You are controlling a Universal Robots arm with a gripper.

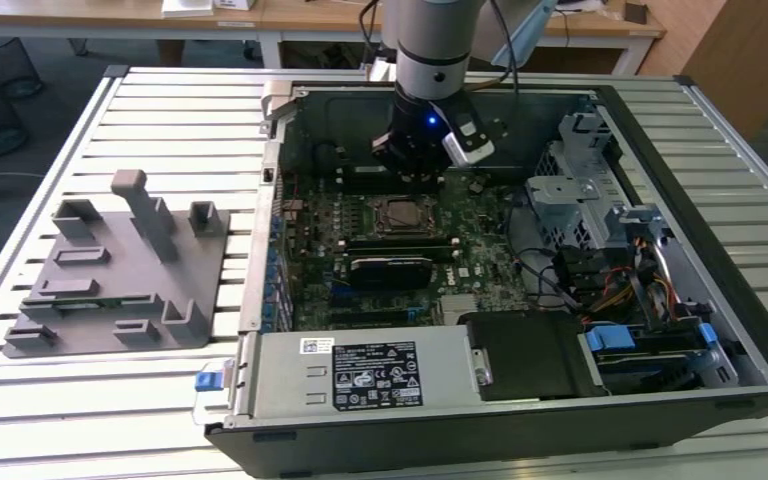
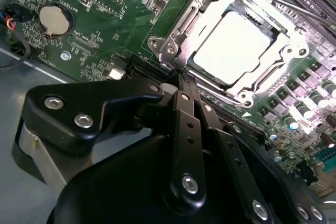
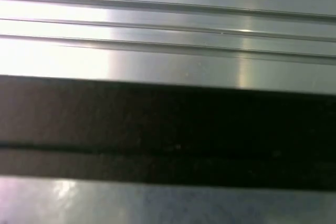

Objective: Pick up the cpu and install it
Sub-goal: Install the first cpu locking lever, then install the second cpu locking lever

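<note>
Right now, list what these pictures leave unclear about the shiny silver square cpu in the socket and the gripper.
- Shiny silver square cpu: in the second wrist view glare washes out its top, so its markings and exact seating in the metal socket frame can't be told.
- Cpu in the exterior view: too small to judge.
- Black gripper: its own linkage covers the fingertips in the second wrist view; the arm's wrist hides them in the exterior view.

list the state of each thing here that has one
cpu: seated flat in the socket, not held
socket frame: down, around the cpu
computer case: side panel off, lying open
end effector: fingers together, empty, beside the socket
grey fixture plate: flat on the table
</note>
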